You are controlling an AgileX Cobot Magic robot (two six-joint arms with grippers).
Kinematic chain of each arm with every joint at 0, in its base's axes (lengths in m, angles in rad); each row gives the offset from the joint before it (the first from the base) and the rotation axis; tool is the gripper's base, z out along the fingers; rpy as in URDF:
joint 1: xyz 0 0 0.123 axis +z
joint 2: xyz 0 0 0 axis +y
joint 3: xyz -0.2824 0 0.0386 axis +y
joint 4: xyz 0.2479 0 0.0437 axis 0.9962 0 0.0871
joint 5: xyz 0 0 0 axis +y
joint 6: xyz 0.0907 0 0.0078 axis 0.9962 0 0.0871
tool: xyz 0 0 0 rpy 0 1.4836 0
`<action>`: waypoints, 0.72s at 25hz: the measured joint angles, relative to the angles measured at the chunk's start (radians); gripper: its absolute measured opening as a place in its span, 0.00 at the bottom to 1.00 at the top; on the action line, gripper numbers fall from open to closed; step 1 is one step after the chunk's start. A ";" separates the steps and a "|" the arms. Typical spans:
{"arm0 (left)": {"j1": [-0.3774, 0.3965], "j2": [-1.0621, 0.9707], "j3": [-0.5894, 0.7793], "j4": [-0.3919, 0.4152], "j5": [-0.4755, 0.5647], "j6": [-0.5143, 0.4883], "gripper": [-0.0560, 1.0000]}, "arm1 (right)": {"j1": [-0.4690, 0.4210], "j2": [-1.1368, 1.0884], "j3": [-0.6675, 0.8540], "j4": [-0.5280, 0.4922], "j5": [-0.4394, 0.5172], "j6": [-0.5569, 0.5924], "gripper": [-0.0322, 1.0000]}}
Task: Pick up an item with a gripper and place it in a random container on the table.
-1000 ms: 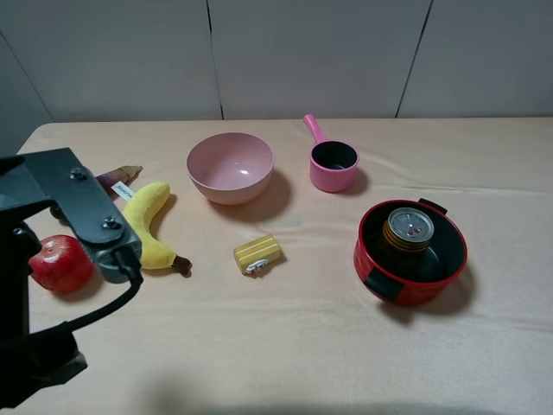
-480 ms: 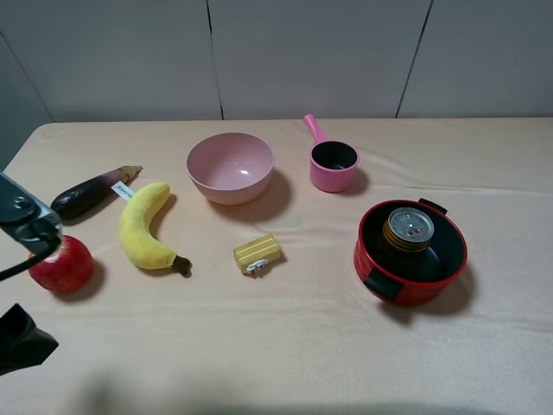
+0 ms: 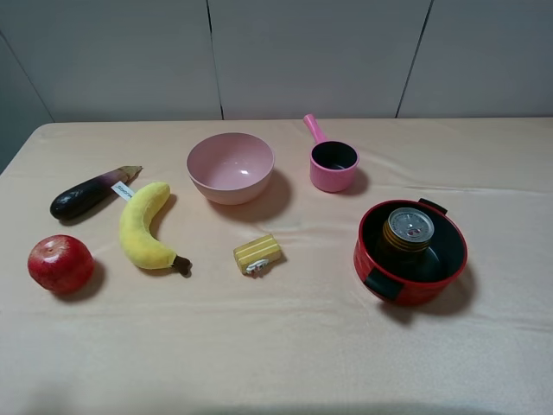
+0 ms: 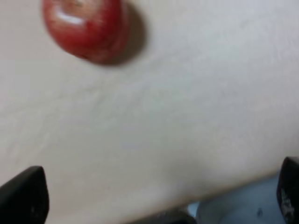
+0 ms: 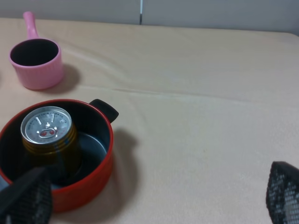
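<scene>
The orange-yellow can [image 3: 409, 230] stands upright inside the round red pot [image 3: 408, 290] on the right of the beige table [image 3: 294, 346]. The right wrist view shows the can [image 5: 46, 134] in the pot [image 5: 86, 184], ahead of my open, empty right gripper [image 5: 154, 198]. My left gripper [image 4: 156, 200] is open and empty, over the table's edge close to a red apple [image 4: 84, 25]. Neither arm shows in the exterior high view.
A pink bowl [image 3: 230, 167] and a small pink saucepan [image 3: 333, 164] stand at the back. An eggplant [image 3: 85, 194], a banana [image 3: 144, 226] and the apple [image 3: 60, 264] lie on the left. A yellow ridged block [image 3: 257, 253] lies in the middle.
The left arm has drawn back to the lower left and left the exterior high view. The can and pot have not moved.
</scene>
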 joint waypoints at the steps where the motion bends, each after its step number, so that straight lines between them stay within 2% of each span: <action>1: 0.032 -0.034 0.001 -0.001 -0.002 0.001 0.99 | 0.000 0.000 0.000 0.000 0.000 0.000 0.70; 7: 0.220 -0.233 0.002 -0.033 -0.005 0.046 0.99 | 0.000 0.000 0.000 0.000 0.000 0.000 0.70; 13: 0.402 -0.438 0.006 -0.138 -0.011 0.179 0.99 | 0.000 0.000 0.000 0.000 0.000 0.000 0.70; 18: 0.485 -0.498 0.007 -0.218 -0.013 0.290 0.99 | 0.000 0.000 0.000 0.000 0.000 0.000 0.70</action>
